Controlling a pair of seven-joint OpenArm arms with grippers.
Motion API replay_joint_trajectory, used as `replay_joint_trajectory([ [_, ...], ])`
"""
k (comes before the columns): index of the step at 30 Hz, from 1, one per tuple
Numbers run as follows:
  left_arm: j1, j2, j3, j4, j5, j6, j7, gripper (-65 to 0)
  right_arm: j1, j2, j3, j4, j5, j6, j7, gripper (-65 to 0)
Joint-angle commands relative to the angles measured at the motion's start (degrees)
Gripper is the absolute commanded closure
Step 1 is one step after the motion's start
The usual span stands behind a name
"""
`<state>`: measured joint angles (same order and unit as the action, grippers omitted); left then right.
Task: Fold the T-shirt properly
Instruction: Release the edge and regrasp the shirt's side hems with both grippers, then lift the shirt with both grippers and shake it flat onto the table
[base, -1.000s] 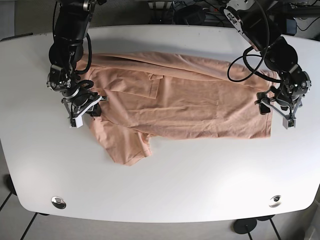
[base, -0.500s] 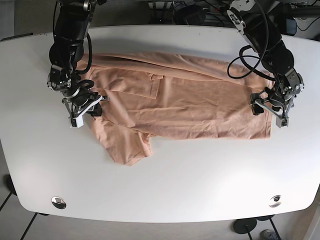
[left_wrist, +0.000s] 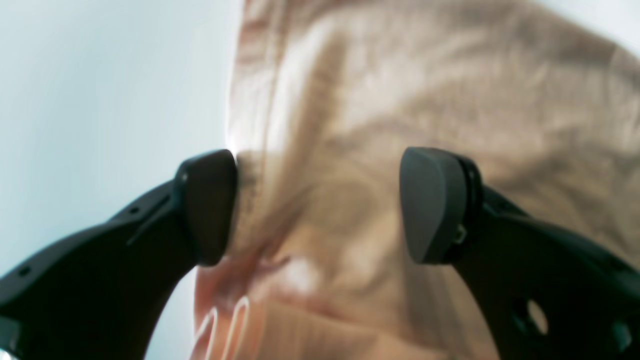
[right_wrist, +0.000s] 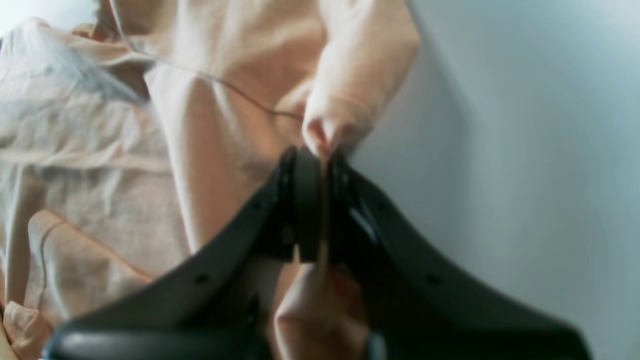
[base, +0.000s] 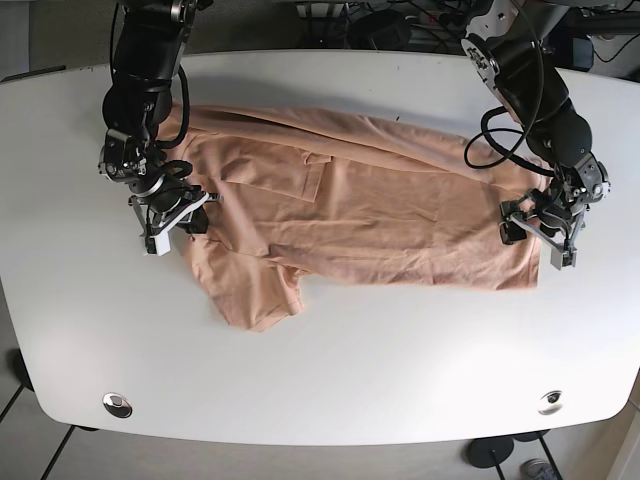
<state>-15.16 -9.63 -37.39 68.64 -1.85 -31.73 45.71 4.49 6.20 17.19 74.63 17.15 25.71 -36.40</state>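
Right pincer (right_wrist: 320, 165) pinches T-shirt (base: 350, 200) on white table (base: 350, 370).

Soft, wrinkled matt peach cloth T-shirt (base: 360, 200) on smooth, faintly glossy white table (base: 330, 370).

We see two black arms with bulky rounded joints, looped black cables, silver-grey gripper brackets, and matte black curved fingers (left_wrist: 430, 205) with small round holes and smooth rounded pads.
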Motion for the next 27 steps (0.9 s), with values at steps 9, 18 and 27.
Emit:
replay_joint_trajectory([
  [9, -8.4, -6.7, 0.7, -14.3, -0.7, -0.3, -8.2, -46.9, 0.6, 0.4, 0.0, 0.8, -0.2, 0.35, -0.9, -2.2],
  [18, -16.4, -8.3, 8.1, -31.4, -0.7, -0.6, -12.9, -46.9, 0.6, 0.3, 0.0, 0.8, -0.2, 0.35, -0.9, -2.2],
  [27, -10.6, -7.1, 9.6, -30.1, -0.7, -3.5, -17.4, -0.3, 0.6, 0.2, 0.0, 0.8, -0.2, 0.35, 0.1, -1.9],
])
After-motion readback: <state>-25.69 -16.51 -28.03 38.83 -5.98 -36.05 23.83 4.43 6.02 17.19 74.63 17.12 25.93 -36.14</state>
